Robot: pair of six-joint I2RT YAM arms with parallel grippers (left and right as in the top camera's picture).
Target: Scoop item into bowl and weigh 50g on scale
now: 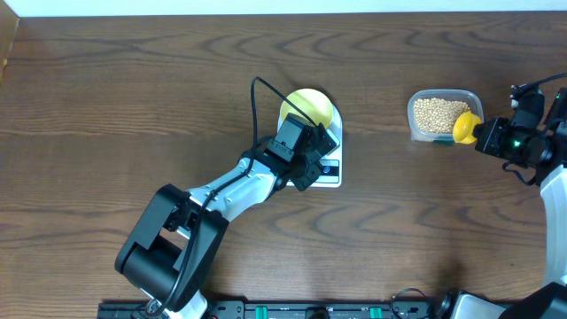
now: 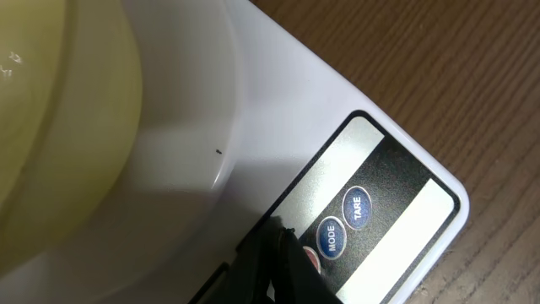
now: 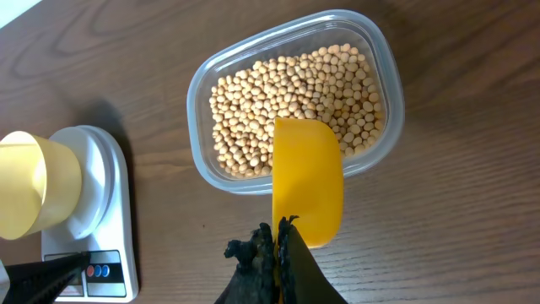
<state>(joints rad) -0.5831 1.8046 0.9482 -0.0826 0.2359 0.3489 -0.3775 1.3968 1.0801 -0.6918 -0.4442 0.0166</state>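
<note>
Right jaws clenched on yellow plastic scoop (image 3: 308, 181), long axis straight ahead, lip over small tan beans (image 3: 287, 93) in clear plastic tub (image 3: 395, 101) by bench's right edge. Left jaws clenched empty at white digital scale (image 2: 278, 127) carrying pale yellow-green bowl (image 2: 59, 101).

1. Overhead: fixed above table (image 1: 106, 106), aimed straight down from far off; the whole work area is taken in.
2. L wrist: wrist-mounted, held v. close over scale (image 2: 253, 110), faced down at a slant; only its front corner, part of bowl (image 2: 59, 101) and a strip of table are framed.
3. R wrist: wrist-mounted, set higher, faced down past scoop (image 3: 308, 186) onto tub (image 3: 384, 59); scale & bowl are caught at left edge.
4. Shared: scale + bowl are seen in all 3 views; tub + scoop in overhead & R wrist only.
</note>
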